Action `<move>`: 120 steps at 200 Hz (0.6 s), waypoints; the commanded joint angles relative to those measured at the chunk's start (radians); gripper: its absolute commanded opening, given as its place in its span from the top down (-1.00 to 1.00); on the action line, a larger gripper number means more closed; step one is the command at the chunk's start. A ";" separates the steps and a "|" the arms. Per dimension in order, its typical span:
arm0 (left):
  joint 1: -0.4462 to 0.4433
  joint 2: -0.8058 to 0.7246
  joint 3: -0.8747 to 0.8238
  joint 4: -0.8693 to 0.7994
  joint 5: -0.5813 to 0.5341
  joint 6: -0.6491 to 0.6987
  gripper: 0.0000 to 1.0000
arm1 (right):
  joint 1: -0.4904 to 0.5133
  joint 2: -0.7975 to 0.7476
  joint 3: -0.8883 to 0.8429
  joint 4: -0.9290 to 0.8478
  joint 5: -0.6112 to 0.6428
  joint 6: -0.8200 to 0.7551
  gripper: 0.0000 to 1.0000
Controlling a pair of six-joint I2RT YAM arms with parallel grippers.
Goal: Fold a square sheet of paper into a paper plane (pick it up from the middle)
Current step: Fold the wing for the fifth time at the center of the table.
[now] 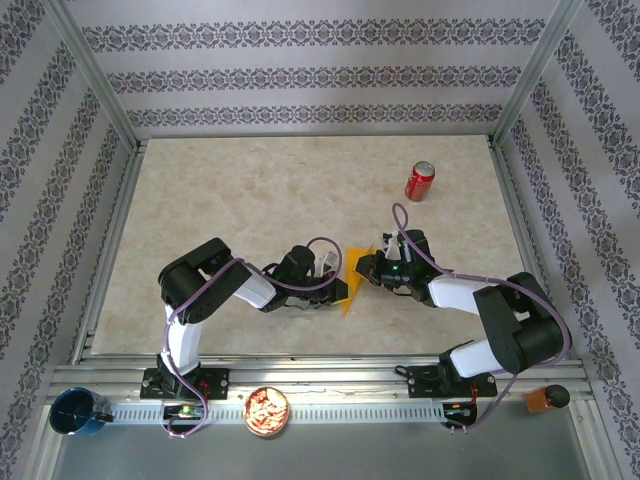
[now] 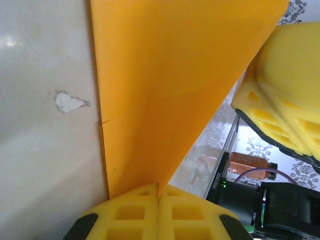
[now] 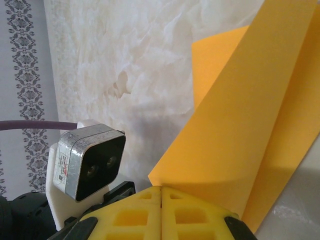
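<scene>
The bench [image 1: 230, 190] has a pale, marbled beige top framed by metal rails. A red soda can [image 1: 420, 181] stands upright on it. Nearer than the can and to its left, a small white chip [image 2: 70, 102] mars the surface.

The paper [image 2: 175, 90] is thin, smooth and matt, an even orange-yellow. The table [image 1: 250, 190] has a marble-look top, smooth with a soft sheen, and a small white chip [image 2: 70, 102] in its skin. The pads [image 2: 130, 215] of the left gripper [image 2: 158, 192] and the right gripper [image 3: 161, 192] look like matt yellow foam or soft plastic, moulded with square pockets. The arms [image 1: 215, 285] are glossy black and white plastic. The camera [image 3: 90, 162] has a brushed silvery metal case on a white plastic mount. The can [image 1: 420, 181] is shiny red metal. The frame [image 1: 90, 75] is dull grey metal. The walls [image 1: 300, 80] look matt, patterned like wallpaper or cloth.
</scene>
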State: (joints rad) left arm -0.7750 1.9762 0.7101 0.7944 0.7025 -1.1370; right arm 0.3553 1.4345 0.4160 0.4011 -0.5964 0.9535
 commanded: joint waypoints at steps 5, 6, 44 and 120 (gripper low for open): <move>-0.001 0.027 -0.005 0.049 -0.009 -0.024 1.00 | -0.015 -0.047 -0.018 -0.017 0.001 -0.039 0.83; -0.001 0.027 -0.005 0.049 -0.008 -0.023 1.00 | -0.016 -0.048 -0.019 -0.017 0.001 -0.039 0.83; -0.001 0.021 -0.010 0.037 -0.009 -0.032 1.00 | -0.039 -0.064 -0.041 -0.027 -0.014 -0.050 0.83; 0.000 0.025 -0.052 0.094 -0.024 -0.068 1.00 | -0.045 -0.082 -0.045 -0.039 -0.028 -0.064 0.82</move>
State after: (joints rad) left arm -0.7750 1.9800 0.6865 0.8436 0.6918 -1.1812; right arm 0.3222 1.3705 0.3828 0.3698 -0.6086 0.9157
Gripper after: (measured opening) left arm 0.050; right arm 0.090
